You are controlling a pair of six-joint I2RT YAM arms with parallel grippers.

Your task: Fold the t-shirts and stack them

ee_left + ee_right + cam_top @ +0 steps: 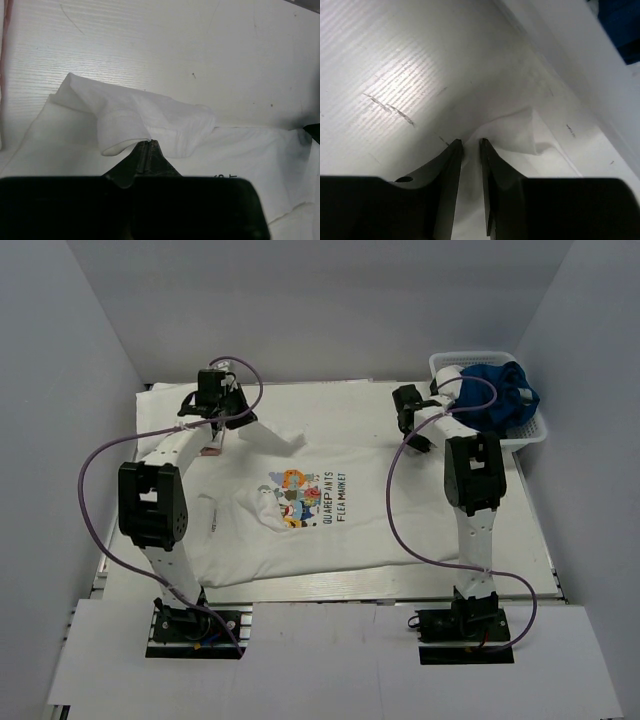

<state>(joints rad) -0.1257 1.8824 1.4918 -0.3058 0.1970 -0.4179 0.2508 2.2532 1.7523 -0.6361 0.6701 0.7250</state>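
Printed t-shirt [330, 530] spread flat on the table [500, 560], an arm at each far corner of it: left clamped, right unclear.

From my station I see the shirt lying chest-up, its multicolour print [310, 498] roughly midway between the two arms. The left gripper [147, 145] has its jaws pressed together on the shirt's sleeve [150, 115], and the cloth bunches up into a raised fold just past the fingertips. The right gripper [471, 145] sits low over a corner of the bottom hem [515, 130] at the far right — its jaws stand a narrow slit apart with white cloth in the gap, and I cannot tell whether they are actually pinching it. Just beyond that arm, at the table's far right corner, the white basket [530, 435] holds a blue cloth [505, 390].
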